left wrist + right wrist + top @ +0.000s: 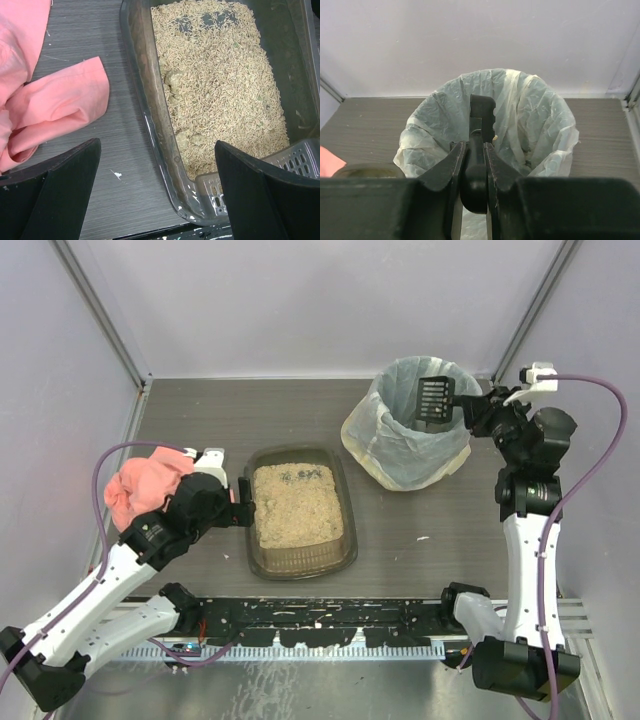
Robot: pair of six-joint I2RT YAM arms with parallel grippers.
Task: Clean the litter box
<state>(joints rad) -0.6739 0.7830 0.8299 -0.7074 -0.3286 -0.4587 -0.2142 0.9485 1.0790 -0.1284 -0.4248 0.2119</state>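
The litter box [300, 562] is a dark brown tray on the table's middle, filled with tan pellets and a few greenish clumps [173, 80]. My left gripper [243, 502] is open at the box's left side. In the left wrist view the left gripper [156, 150] has one finger over the table and the other over the box's corner, with the rim [145, 90] between them. My right gripper [470, 412] is shut on the handle of a black slotted scoop [434, 400]. The scoop's head [481, 112] hangs over the bin's opening, ahead of the right gripper [474, 147].
A round bin [372, 435] lined with a pale bag [540, 125] stands at the back right. A crumpled pink cloth [145, 485] lies left of the box, close to my left arm, and shows as pink cloth [50, 100] beside the rim. Enclosure walls surround the table.
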